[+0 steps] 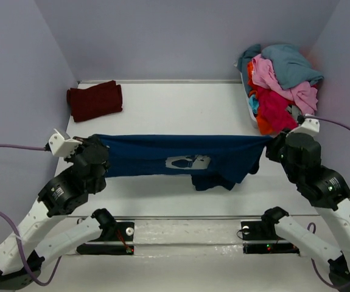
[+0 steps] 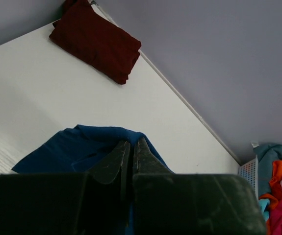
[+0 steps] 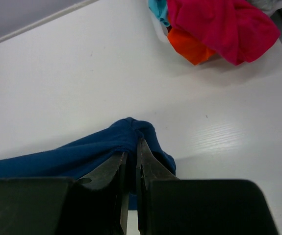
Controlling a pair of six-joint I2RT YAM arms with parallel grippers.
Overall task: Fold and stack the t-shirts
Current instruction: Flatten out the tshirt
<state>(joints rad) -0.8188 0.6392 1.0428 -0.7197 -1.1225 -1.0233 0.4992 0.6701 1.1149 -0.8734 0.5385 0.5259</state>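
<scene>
So, both arms are gripping the navy t-shirt right now. The left end effector is pinching its left edge, fingers pressed nearly together with cloth bunched between them. The right end effector is doing the same at the right edge. The shirt is hanging stretched between them over the white surface, print showing, one part drooping. A folded maroon t-shirt is lying far left, and the other t-shirts are spilling out of a white basket far right.

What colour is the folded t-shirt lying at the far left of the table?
Dark maroon. The folded t-shirt shows best in the left wrist view.
</scene>
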